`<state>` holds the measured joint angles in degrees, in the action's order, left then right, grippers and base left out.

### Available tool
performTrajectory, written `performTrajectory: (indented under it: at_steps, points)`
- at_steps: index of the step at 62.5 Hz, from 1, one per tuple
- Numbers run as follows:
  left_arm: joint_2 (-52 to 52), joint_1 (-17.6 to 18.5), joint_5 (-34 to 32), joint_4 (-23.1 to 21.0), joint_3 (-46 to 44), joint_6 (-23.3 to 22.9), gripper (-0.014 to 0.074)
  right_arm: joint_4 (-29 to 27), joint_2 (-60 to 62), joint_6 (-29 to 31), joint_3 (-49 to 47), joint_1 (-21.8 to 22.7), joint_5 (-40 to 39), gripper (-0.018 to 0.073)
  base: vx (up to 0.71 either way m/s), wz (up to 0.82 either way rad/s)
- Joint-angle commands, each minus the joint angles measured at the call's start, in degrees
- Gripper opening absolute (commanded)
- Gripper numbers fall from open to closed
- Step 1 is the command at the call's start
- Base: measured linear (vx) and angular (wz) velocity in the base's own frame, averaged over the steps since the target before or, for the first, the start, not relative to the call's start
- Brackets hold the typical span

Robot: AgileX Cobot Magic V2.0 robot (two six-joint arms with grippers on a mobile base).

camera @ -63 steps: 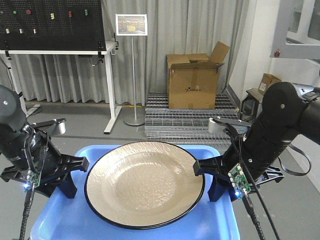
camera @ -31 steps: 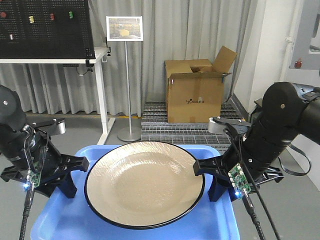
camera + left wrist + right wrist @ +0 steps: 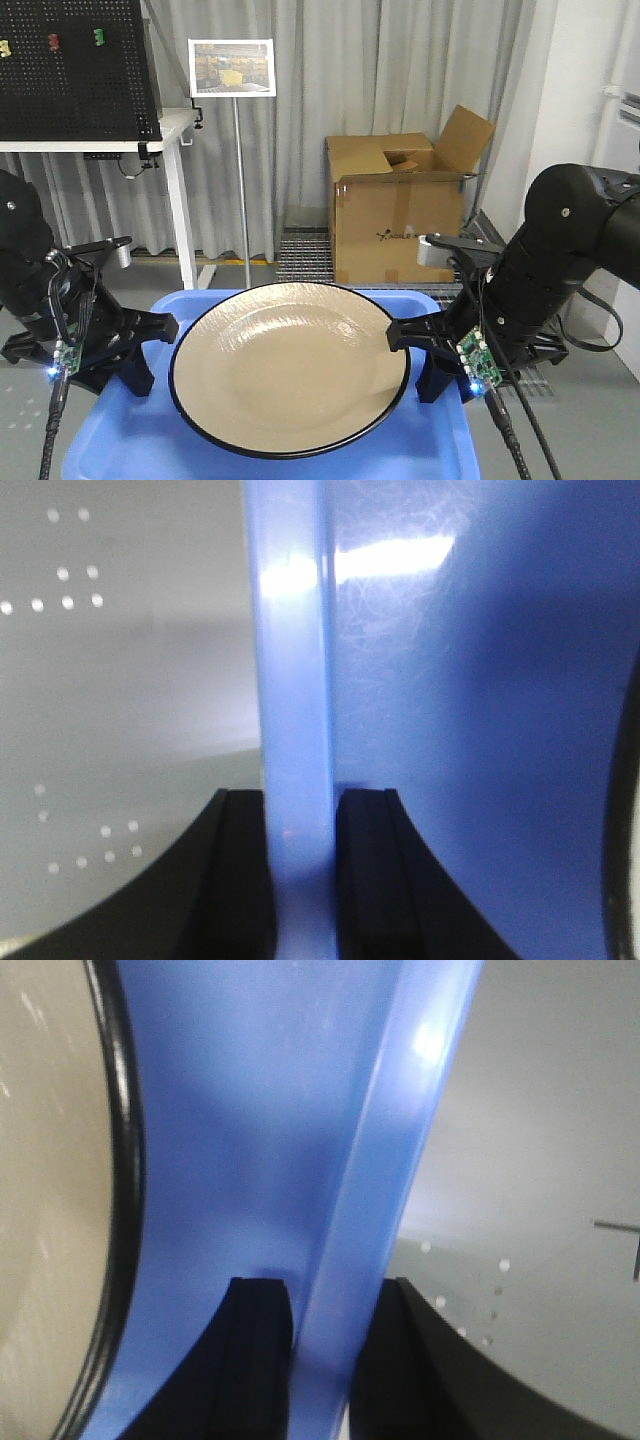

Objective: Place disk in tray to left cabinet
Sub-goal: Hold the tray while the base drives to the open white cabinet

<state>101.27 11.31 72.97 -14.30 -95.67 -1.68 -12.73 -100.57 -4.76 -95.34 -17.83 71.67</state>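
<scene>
Room: grey curtains (image 3: 330, 120) hang across the back, with a white wall (image 3: 590, 80) to my right.
Floor: the grey floor (image 3: 225, 278) runs out ahead of me. Both wrist views show pale grey beyond the tray's edge.
Pegboard: a black pegboard (image 3: 70, 80) stands at my far left, with small coloured pieces (image 3: 53, 42) near its top.
Counter: a white counter (image 3: 90, 140) sits under the pegboard on white legs, well apart from what I carry.
Cardboard box: a cardboard box (image 3: 400, 220) with open flaps stands against the curtains on a metal grate (image 3: 305, 255), straight ahead beyond the tray's far edge.
Sign stand: a thin sign stand (image 3: 232, 68) is between the counter and the box, with its pole reaching the floor.
Tray: I hold the blue tray (image 3: 130, 430) level between my two arms. Its long rim (image 3: 295, 680) runs upright through each wrist view.
Disk: the beige disk (image 3: 290, 365) with a black rim lies flat in the tray, filling most of its width. Its rim passes near both grips without touching them.
Left arm: my black left arm (image 3: 25, 260) comes to the tray's left side.
Right arm: my black right arm (image 3: 570, 230) comes to the tray's right side.
Left fingers: my left fingers (image 3: 240, 880) are clenched on the tray's left rim, one pad on each face of it.
Right fingers: my right fingers (image 3: 260, 1360) are clamped on the right rim the same way, one inside and one outside. The disk's edge is just beside the inner one.
</scene>
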Motion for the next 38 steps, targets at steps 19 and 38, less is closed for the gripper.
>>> performTrajectory:
  at_steps: [19, 38]
  points:
    - [-3.0, 0.5, -1.2, -2.8, -2.1, -0.6, 0.0, -2.7, 3.2, 1.0, -2.2, -0.1, -0.1, -0.0004, 0.6, 0.07]
    - [-3.0, 0.5, -1.2, -2.8, -2.1, -0.6, 0.0, -2.7, 3.2, 1.0, -2.2, -0.1, -0.1, -0.0004, 0.6, -0.08]
